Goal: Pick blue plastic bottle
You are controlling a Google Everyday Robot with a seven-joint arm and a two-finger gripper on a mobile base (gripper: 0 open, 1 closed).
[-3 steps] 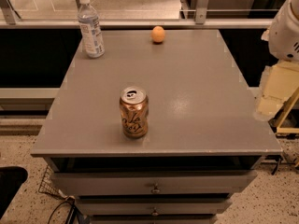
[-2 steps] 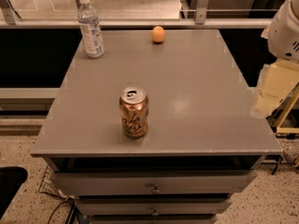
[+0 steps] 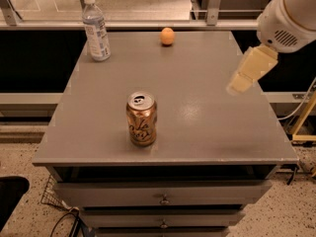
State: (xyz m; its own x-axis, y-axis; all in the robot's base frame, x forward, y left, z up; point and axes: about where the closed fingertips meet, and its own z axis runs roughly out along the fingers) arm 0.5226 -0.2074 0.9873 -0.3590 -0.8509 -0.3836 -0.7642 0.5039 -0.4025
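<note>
The blue plastic bottle (image 3: 96, 29) stands upright at the far left corner of the grey table (image 3: 197, 107). It is clear, with a white cap and a pale label. My gripper (image 3: 240, 84) hangs above the table's right side, on a white arm that comes in from the upper right. It is far to the right of the bottle and holds nothing that I can see.
A copper-brown drink can (image 3: 141, 119) stands upright near the table's front middle. A small orange ball (image 3: 167, 36) lies at the far edge. Drawers sit under the tabletop (image 3: 163, 199). A rail and glass run behind the table.
My gripper and arm have moved to the left, from beside the table's right edge to above its right side. The bottle, can and ball have not moved.
</note>
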